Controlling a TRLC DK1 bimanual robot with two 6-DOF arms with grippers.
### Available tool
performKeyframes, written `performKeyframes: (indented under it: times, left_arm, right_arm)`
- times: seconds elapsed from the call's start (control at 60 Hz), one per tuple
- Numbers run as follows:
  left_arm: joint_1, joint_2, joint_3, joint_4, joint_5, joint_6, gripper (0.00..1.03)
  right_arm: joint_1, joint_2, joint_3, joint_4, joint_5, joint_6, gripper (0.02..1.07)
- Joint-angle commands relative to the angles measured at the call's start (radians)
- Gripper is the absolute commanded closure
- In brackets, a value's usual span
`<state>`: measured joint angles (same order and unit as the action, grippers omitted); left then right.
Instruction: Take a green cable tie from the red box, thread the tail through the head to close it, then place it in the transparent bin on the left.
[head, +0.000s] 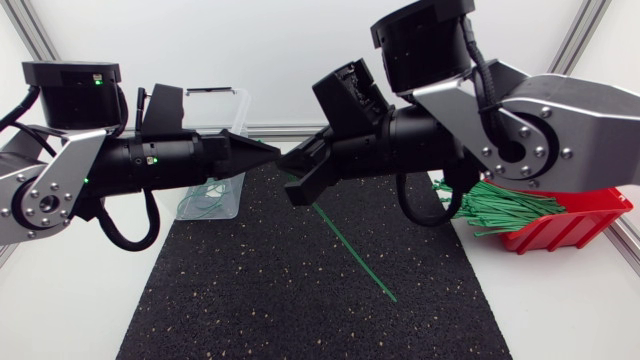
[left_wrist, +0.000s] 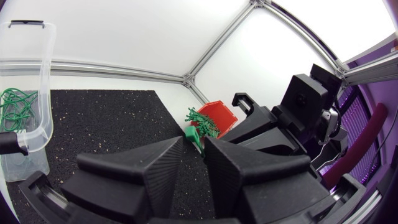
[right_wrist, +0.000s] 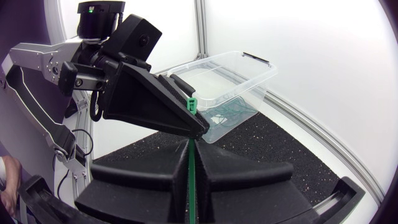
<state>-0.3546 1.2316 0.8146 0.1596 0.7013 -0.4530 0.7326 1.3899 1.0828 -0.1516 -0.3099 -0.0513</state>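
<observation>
Above the black mat, my two grippers meet tip to tip. My right gripper is shut on the strap of a green cable tie, whose long tail hangs down toward the mat. In the right wrist view the strap runs up between the right gripper's fingers to the tie's head. My left gripper pinches that head at its fingertips. The red box of green ties is at the right. The transparent bin stands behind the left gripper.
The bin holds several closed green ties, also seen in the left wrist view as ties. White table surface borders the mat on both sides. The right arm's black cable loops low over the mat near the red box.
</observation>
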Motion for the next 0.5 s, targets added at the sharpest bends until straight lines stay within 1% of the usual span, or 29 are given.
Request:
performKeyframes:
  times: [0.0, 0.067, 0.2, 0.267, 0.333, 0.367, 0.4, 0.483]
  left_arm:
    - [-0.006, 0.016, 0.018, 0.017, 0.012, -0.030, 0.80]
    - [-0.007, 0.016, 0.018, 0.017, 0.017, -0.032, 0.81]
    - [-0.011, 0.014, 0.015, 0.021, 0.018, -0.032, 0.88]
    - [-0.012, 0.012, 0.014, 0.021, 0.018, -0.030, 0.89]
    - [-0.015, 0.012, 0.009, 0.034, 0.018, -0.033, 0.94]
    - [-0.017, 0.012, 0.009, 0.034, 0.018, -0.033, 0.94]
    - [-0.017, 0.012, 0.008, 0.038, 0.018, -0.032, 0.98]
    - [-0.017, 0.012, 0.006, 0.043, 0.018, -0.032, 1.00]
  right_arm:
    - [0.011, 0.014, -0.007, 0.018, 0.008, 0.022, 1.01]
    - [0.013, 0.014, -0.009, 0.021, 0.012, 0.022, 1.01]
    - [0.019, 0.018, -0.011, 0.023, 0.014, 0.022, 1.01]
    - [0.021, 0.021, -0.012, 0.026, 0.014, 0.022, 1.01]
    - [0.022, 0.023, -0.014, 0.029, 0.014, 0.022, 1.01]
    - [0.022, 0.023, -0.014, 0.029, 0.014, 0.022, 1.01]
    - [0.022, 0.024, -0.014, 0.030, 0.014, 0.022, 1.01]
    - [0.024, 0.029, -0.017, 0.034, 0.014, 0.022, 1.01]
